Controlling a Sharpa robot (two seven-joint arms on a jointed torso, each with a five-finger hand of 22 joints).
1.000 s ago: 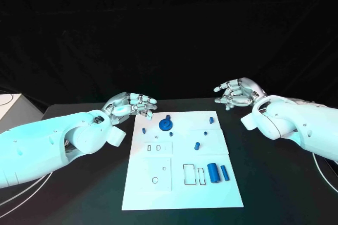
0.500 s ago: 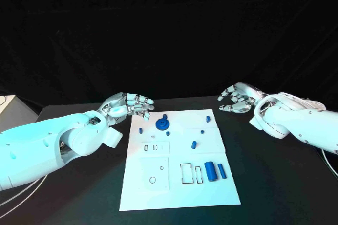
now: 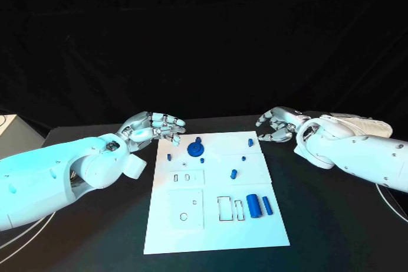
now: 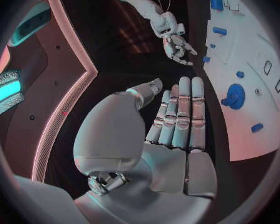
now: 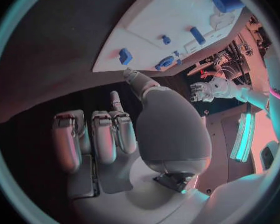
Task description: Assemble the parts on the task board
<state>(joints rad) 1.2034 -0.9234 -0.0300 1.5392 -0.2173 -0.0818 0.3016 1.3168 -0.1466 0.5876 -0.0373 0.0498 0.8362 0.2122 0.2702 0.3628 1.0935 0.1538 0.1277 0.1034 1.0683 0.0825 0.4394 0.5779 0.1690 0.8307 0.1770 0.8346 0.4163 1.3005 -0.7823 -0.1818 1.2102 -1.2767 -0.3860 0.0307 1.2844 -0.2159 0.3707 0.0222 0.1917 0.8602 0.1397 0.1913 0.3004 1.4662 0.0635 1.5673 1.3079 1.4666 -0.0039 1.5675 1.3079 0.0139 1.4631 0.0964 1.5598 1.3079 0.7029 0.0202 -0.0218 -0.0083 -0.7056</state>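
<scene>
**Both hands empty at the far corners of the board**

I see the task board (image 3: 217, 225) lying in the middle of the black table (image 3: 340, 225). The left hand (image 3: 155, 128) hovers at its far left corner, fingers loosely apart, holding nothing. The right hand (image 3: 278, 124) sits just off the far right corner, fingers apart and half curled, also empty as far as I can tell. A blue round part (image 3: 196, 149) stands near the far edge; two blue cylinders (image 3: 259, 206) lie side by side nearer me, right of an outlined slot (image 3: 224, 208).
</scene>
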